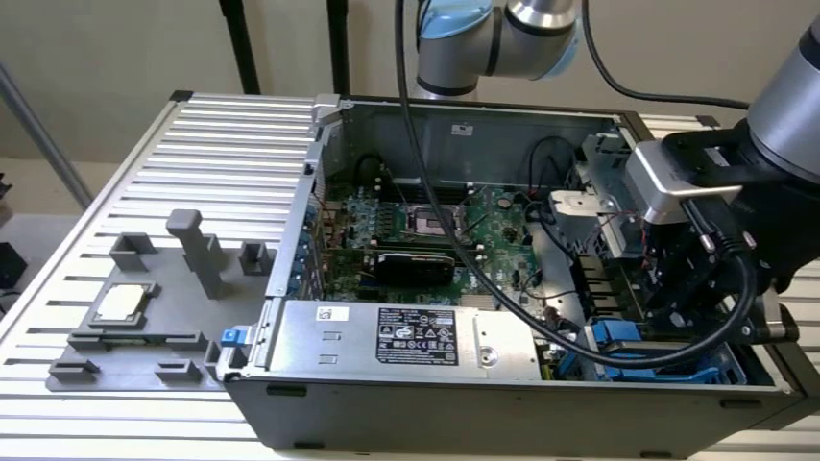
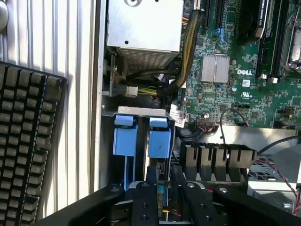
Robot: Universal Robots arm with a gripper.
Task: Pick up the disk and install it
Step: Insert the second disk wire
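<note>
An open computer case (image 1: 539,288) sits on a ribbed metal worktop (image 1: 154,192), a grey power supply (image 1: 397,336) along its near wall. At the case's near corner on the exterior view's right, the end effector (image 2: 163,181) stands with fingers slightly parted around the blue-framed disk (image 2: 160,136), seated in the drive bay beside a second blue carrier (image 2: 124,139). Behind lies the green motherboard (image 1: 423,221), then a plain beige wall (image 1: 115,48).
</note>
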